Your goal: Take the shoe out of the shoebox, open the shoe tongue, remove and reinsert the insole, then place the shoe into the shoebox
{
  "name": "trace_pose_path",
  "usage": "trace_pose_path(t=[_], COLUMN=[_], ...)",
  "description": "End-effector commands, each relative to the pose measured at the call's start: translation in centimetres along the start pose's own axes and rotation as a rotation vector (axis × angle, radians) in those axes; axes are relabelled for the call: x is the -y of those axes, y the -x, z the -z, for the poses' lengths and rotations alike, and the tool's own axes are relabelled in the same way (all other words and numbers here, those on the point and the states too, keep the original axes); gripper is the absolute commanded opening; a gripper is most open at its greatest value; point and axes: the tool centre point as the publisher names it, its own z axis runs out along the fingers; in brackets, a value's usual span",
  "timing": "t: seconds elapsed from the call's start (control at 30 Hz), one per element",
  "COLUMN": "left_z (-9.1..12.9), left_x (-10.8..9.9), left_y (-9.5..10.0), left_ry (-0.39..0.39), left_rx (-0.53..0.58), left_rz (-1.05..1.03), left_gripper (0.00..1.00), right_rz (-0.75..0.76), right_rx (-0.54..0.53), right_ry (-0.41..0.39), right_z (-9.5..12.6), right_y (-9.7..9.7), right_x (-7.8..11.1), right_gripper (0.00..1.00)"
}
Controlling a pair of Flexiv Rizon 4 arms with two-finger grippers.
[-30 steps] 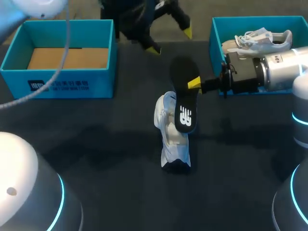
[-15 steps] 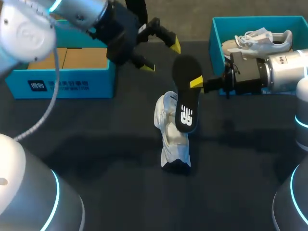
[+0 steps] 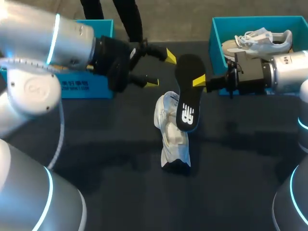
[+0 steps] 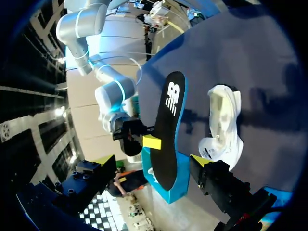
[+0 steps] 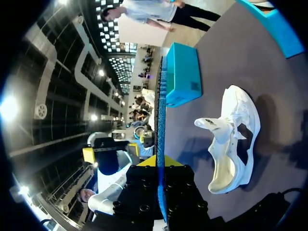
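Head view: right gripper (image 3: 201, 82) is clamping the insole (image 3: 186, 101) over the shoe (image 3: 171, 139), which is lying mid-table. Left gripper (image 3: 161, 69) is hovering spread and empty at the shoe's 11 o'clock. Insole out; reinsertion and return to shoebox (image 3: 96, 89) pending.

The left arm (image 3: 43, 38) and right arm (image 3: 288, 72) are silvery with cyan light rings, black wrists and yellow-tipped fingers (image 3: 171, 54).
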Motion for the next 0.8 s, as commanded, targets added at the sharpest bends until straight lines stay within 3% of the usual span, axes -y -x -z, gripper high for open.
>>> trace_pose_path(t=[0.03, 0.17, 0.43, 0.8], left_z=[0.0, -0.2, -1.5, -3.1], left_x=[0.6, 0.7, 0.5, -0.3], left_y=[-1.0, -1.3, -1.5, -1.2], left_ry=[0.027, 0.007, 0.063, 0.075], left_rx=[0.455, 0.507, 0.610, 0.672], left_rz=[0.015, 0.008, -0.035, -0.032], left_gripper=[1.00, 1.00, 1.00, 1.00], right_rz=[-0.010, -0.015, -0.023, -0.026], right_rx=[-0.019, -0.037, -0.066, -0.075], right_ry=[-0.001, -0.010, -0.016, -0.046], right_z=[0.1, 0.0, -0.2, -0.8], right_y=[-0.3, -0.6, -1.3, -2.2], right_x=[0.4, 0.9, 1.2, 1.9], right_gripper=[0.00, 0.00, 0.00, 0.00])
